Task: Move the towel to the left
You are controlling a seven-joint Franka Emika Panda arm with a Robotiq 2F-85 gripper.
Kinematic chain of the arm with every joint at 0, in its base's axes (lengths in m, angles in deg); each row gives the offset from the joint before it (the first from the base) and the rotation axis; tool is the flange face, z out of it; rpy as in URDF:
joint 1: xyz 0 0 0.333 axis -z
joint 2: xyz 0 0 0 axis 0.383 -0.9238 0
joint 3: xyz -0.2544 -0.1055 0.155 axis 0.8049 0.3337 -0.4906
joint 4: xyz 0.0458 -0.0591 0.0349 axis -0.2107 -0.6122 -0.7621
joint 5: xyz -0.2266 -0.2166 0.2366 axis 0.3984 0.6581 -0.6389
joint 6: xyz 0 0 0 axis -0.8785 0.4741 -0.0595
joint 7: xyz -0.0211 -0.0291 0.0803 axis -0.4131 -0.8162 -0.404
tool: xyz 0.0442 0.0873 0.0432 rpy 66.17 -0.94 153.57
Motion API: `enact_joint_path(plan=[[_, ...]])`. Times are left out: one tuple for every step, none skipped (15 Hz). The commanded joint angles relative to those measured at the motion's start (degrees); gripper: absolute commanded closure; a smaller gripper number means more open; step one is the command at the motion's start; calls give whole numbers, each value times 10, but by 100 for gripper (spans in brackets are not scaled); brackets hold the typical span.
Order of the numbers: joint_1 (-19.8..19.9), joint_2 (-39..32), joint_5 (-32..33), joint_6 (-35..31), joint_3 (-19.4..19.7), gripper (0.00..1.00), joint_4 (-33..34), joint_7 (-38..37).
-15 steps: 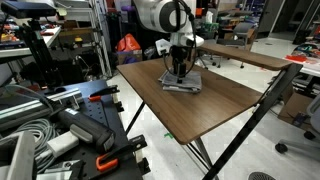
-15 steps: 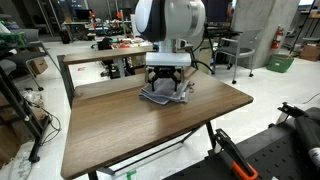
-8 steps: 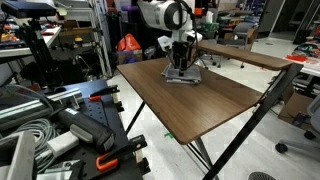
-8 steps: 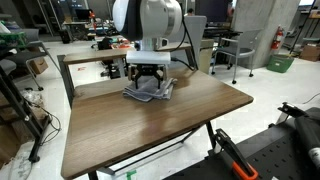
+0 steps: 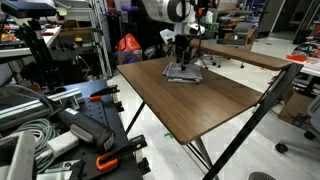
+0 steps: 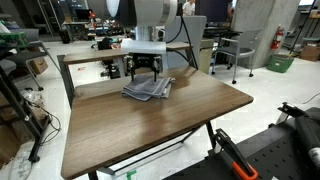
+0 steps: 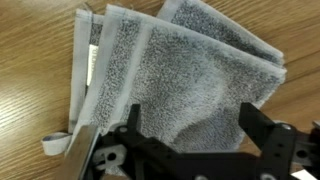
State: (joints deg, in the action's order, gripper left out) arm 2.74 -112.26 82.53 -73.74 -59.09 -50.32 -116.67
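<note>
The grey folded towel (image 5: pixel 183 73) lies flat on the brown tabletop (image 5: pixel 200 105) near its far edge; it also shows in an exterior view (image 6: pixel 148 89) and fills the wrist view (image 7: pixel 180 70). My gripper (image 5: pixel 182 60) hangs just above the towel, also seen in an exterior view (image 6: pixel 143 74). In the wrist view its two black fingers (image 7: pixel 192 118) are spread wide over the towel with nothing between them. The gripper is open and clear of the cloth.
The table's raised wooden shelf (image 5: pixel 250 55) stands behind. Black equipment, cables and clamps (image 5: pixel 60 130) crowd a black bench beside the table. A black stand (image 6: pixel 20 110) and lab benches (image 6: pixel 100 45) are nearby. One of the table's own legs slants down past its right side.
The towel has been slid across the table toward its far edge. My gripper has stayed open and risen above it.
</note>
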Motion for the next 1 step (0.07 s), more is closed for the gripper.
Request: enact_joint_path(plan=[[4,13,2,17,-9,0,-4,2]])
